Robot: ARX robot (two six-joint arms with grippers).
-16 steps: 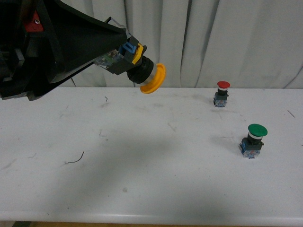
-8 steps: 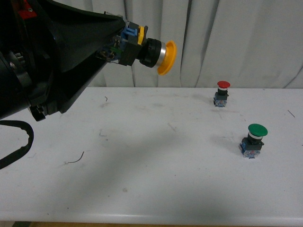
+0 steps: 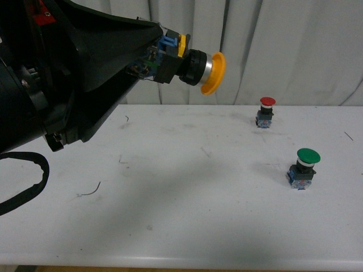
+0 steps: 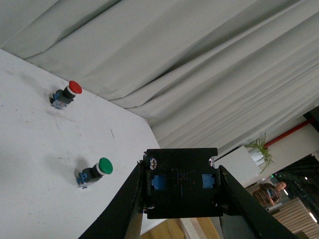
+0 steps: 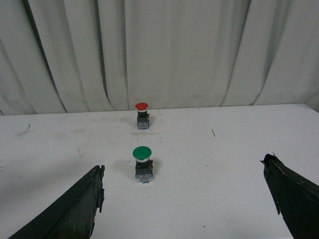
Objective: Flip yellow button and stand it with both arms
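Black wedge jaws of my left claw (image 3: 148, 55) fill the near corner, arm cut off, clamped on the contact block of the yellow mushroom-capped push-button (image 3: 190, 62), held sideways above the white table (image 3: 170, 221). My right claw (image 5: 183, 179) gapes empty, only tips showing. Beyond stand the green-capped button (image 3: 304, 167), then the red-capped button (image 3: 265, 111).
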